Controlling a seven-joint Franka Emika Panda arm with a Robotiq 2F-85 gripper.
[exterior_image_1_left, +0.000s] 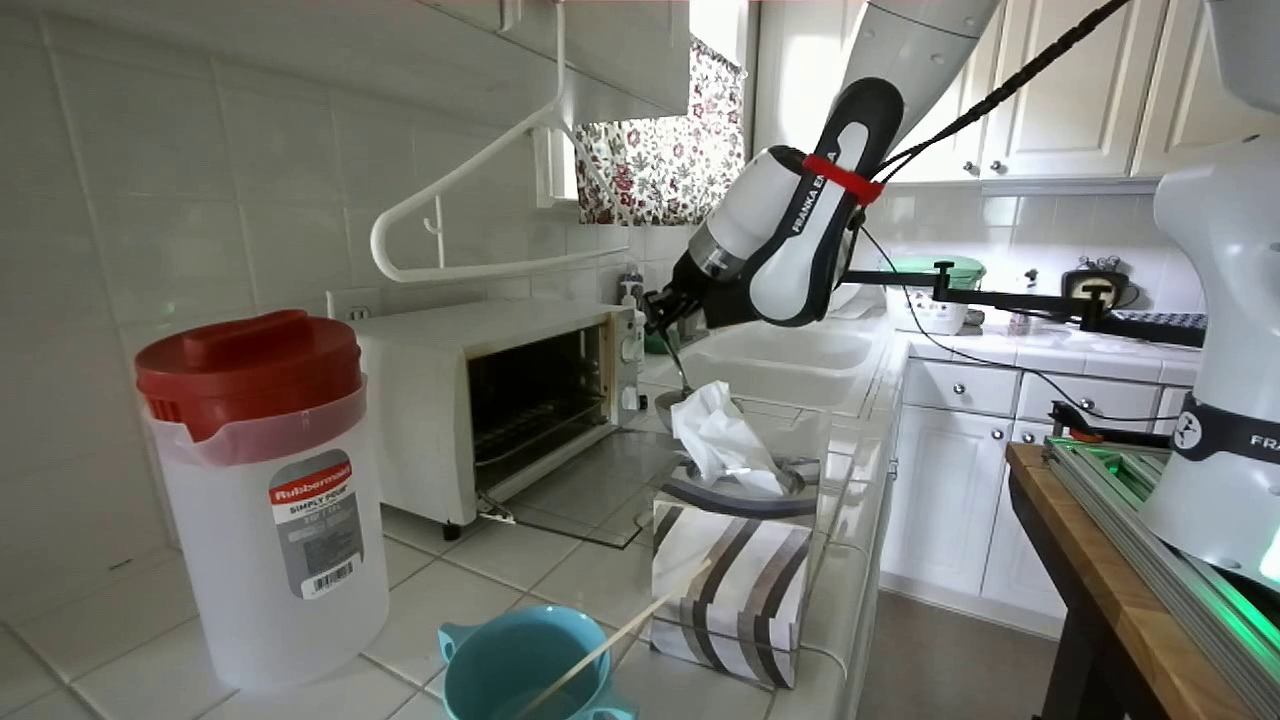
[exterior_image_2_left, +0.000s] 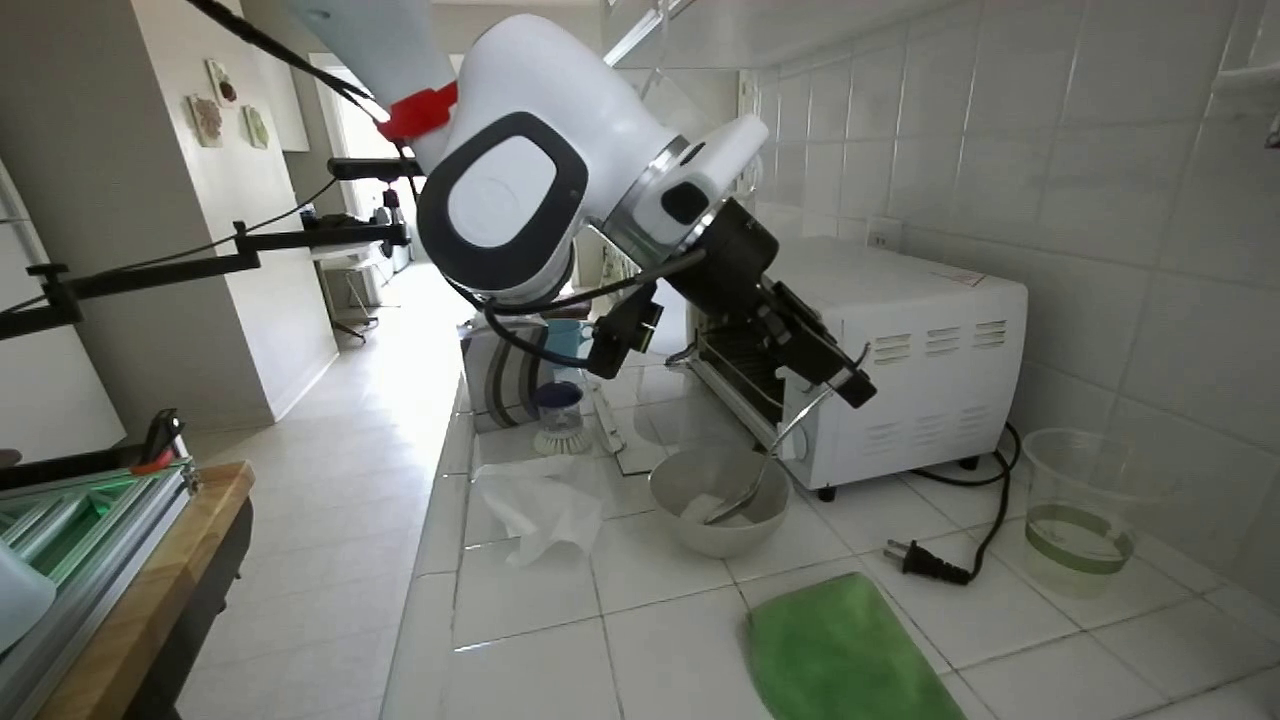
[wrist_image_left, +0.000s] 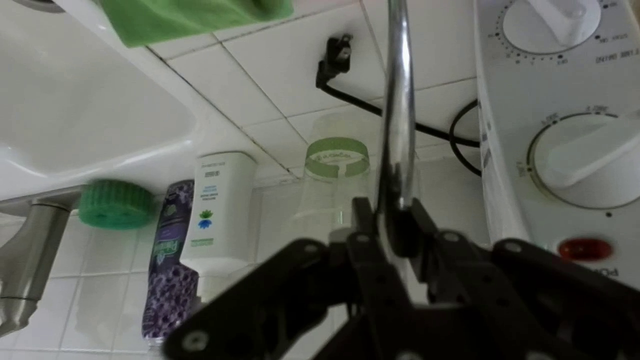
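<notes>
My gripper (exterior_image_2_left: 848, 385) is shut on the upper handle of a metal spoon (exterior_image_2_left: 797, 422). The spoon slants down, its head inside a pale bowl (exterior_image_2_left: 715, 535) on the tiled counter. Something whitish lies in the bowl under the spoon head; I cannot tell what. From the wrist, the shiny spoon handle (wrist_image_left: 398, 100) runs upward from between the black fingertips, and the bowl is out of that view. In an exterior view the gripper (exterior_image_1_left: 655, 315) and spoon (exterior_image_1_left: 677, 358) appear beyond the oven, with the bowl (exterior_image_1_left: 668, 402) partly behind white tissue (exterior_image_1_left: 720, 435).
A white toaster oven (exterior_image_2_left: 910, 370) stands close beside the bowl, its glass door lowered. Crumpled white paper (exterior_image_2_left: 545, 505), a green cloth (exterior_image_2_left: 845, 650), a black plug (exterior_image_2_left: 932, 563) and a clear cup (exterior_image_2_left: 1080, 530) lie around. A striped tissue box (exterior_image_1_left: 735, 580) and sink (exterior_image_1_left: 780, 375) are nearby.
</notes>
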